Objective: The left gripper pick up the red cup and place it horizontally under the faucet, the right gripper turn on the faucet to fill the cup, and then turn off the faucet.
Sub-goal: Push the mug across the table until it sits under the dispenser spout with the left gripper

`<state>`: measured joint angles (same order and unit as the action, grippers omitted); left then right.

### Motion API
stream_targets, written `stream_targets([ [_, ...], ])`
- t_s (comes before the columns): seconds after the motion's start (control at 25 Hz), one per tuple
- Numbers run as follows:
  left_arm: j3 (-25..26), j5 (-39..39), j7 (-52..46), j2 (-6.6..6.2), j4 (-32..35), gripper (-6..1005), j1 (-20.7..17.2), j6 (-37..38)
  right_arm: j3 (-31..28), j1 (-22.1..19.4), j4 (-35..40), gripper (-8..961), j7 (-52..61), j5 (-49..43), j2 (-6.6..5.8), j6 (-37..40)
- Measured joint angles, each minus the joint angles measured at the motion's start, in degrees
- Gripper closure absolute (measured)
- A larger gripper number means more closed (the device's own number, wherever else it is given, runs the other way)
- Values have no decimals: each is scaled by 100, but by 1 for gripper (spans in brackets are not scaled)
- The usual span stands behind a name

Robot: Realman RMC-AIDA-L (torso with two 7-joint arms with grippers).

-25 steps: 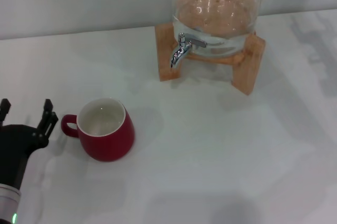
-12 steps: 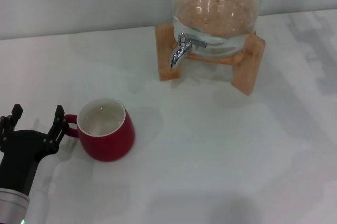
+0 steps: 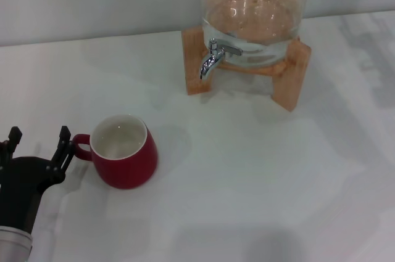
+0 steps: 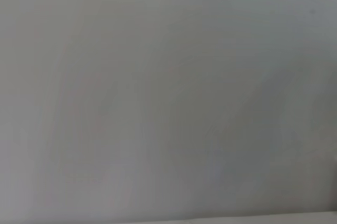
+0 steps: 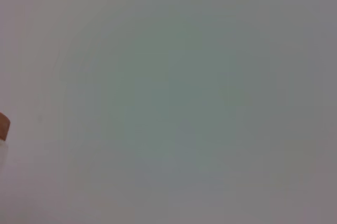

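**Red cup upright on the table, left gripper spread beside its handle**

Red and glossy, the cup stands upright on the white table, its off-white inside facing up and its small loop handle pointing toward the robot's left. It sits in the near left part of the work area, well apart from the faucet.

The left gripper is low at the left edge of the head view, just beside the cup's handle. Its black fingers are spread wide and hold nothing. One fingertip stands right next to the handle loop; whether it touches cannot be told. The other fingertip is farther out to the left. Behind the fingers the dark wrist runs down to the lower edge of the view.

The faucet is a small chrome tap with its spout curving down, fixed to the front of a clear glass jar. The jar rests on a wooden stand at the far side of the table.

The right gripper is not in the head view. Both wrist views show a plain pale surface, the right one also a small orange-brown thing at its left edge.
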<state>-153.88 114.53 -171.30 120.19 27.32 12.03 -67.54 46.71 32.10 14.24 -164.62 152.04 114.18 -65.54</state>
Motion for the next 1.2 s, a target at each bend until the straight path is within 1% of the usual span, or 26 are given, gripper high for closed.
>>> stream_targets([
  [0.2,-3,10,15,2,51,121,-68,-9,17,41,0,251,0,0,-9,33],
  [0.4,-151,-3,18,2,66,121,-75,-10,22,60,0,250,0,1,-11,34],
  [1.2,-216,-20,18,13,164,121,-229,-6,31,68,0,251,0,0,-19,15],
])
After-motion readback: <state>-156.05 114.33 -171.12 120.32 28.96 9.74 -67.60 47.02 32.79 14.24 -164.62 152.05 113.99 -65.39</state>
